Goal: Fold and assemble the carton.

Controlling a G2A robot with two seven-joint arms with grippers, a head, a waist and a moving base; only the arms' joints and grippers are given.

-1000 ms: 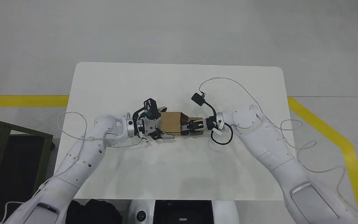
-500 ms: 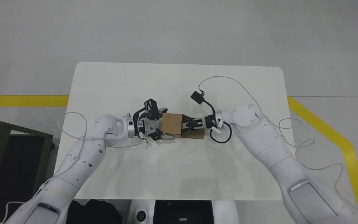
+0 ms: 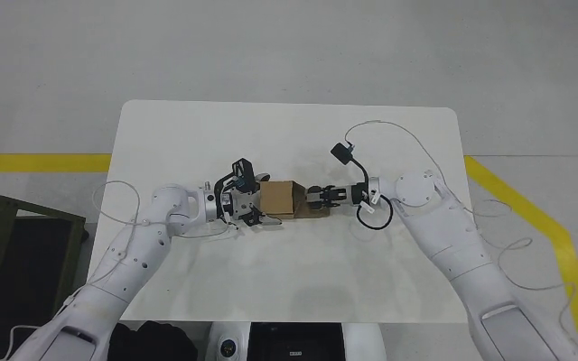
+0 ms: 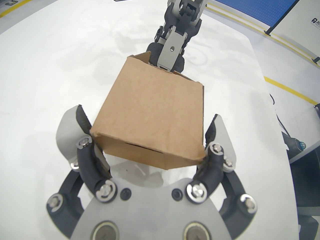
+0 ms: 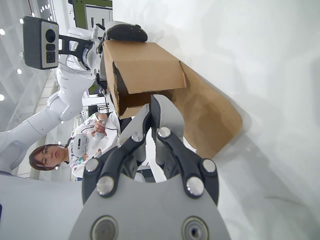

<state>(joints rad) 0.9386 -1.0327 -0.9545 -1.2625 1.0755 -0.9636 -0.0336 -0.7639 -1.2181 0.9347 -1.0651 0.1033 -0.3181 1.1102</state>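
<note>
Now right claw, pinched shut and empty, has backed off carton mouth — left claw is open around opposite end; we judge flap beside right claw untucked.

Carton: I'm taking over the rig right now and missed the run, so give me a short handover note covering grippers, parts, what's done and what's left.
Left gripper: fingers open around the carton at its closed end, mid-table.
Right gripper: fingers shut, nothing seen between them, tips at the carton's open end.
Done: body squared up, one end closed.
Left: close the open end. Its long flap lies flat on the table and likely needs folding up and tucking in.
</note>
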